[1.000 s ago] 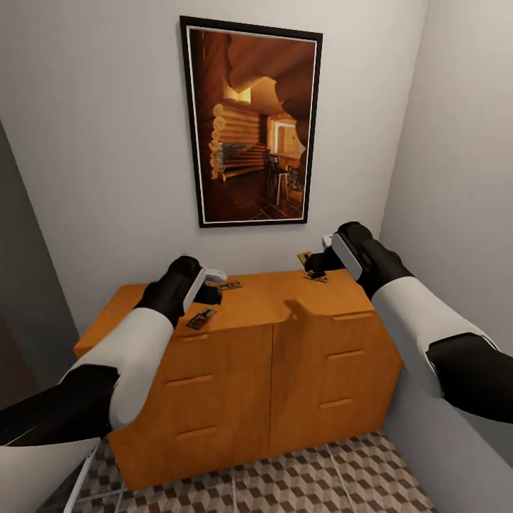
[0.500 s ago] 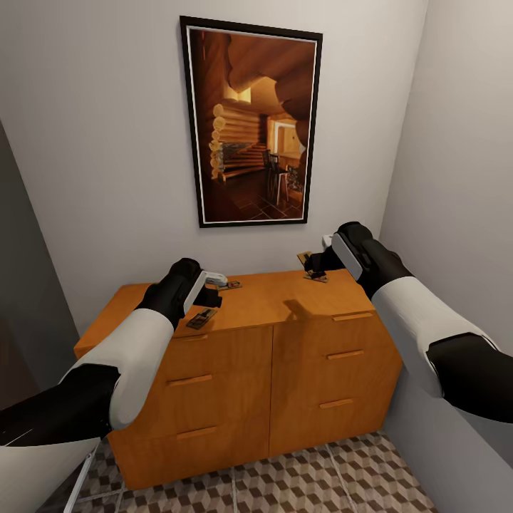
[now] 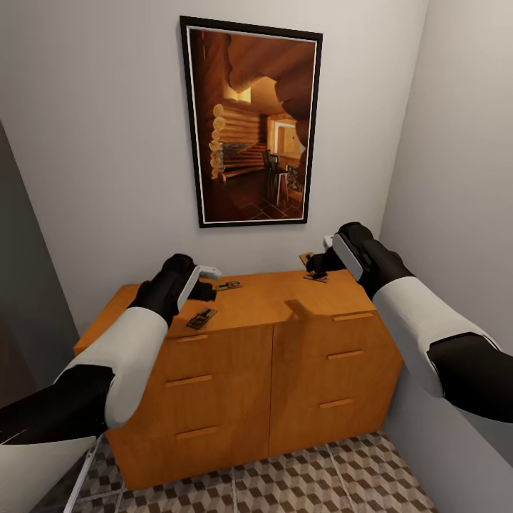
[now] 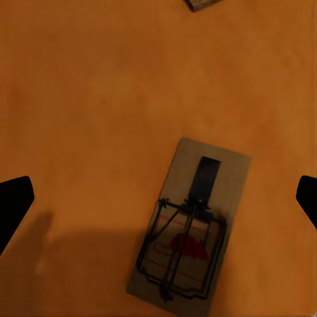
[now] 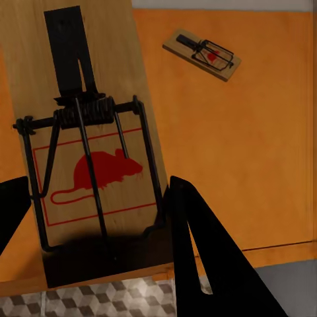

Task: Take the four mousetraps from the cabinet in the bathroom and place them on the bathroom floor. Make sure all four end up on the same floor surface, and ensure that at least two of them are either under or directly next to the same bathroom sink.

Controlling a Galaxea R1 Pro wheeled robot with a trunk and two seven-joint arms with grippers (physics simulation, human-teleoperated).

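Looking down past our arms, we see the bathroom floor (image 3: 299, 484) with its cube-pattern tiles at the foot of the cabinet (image 3: 285, 370), an orange-brown unit with bar-handled drawer fronts. On its flat top, near the front edge, one mousetrap (image 3: 201, 318) lies flat, just ahead of our left end effector (image 3: 206, 281). In the left wrist view that end effector hangs over this trap (image 4: 191, 228) with its two dark fingertips (image 4: 14, 201) spread wide to either side, touching nothing. A second mousetrap (image 3: 229, 286) lies farther back, just beside the left end effector. Toward the far right corner of the top, our right end effector (image 3: 317, 262) is clamped on a third mousetrap (image 5: 89, 152); the right wrist view shows a dark finger (image 5: 205, 257) pressed against the plate's edge, with the red mouse print plain on the wood. Another mousetrap (image 5: 202, 54) rests flat beyond it. Behind the cabinet a framed picture (image 3: 251, 125) hangs on the pale wall.
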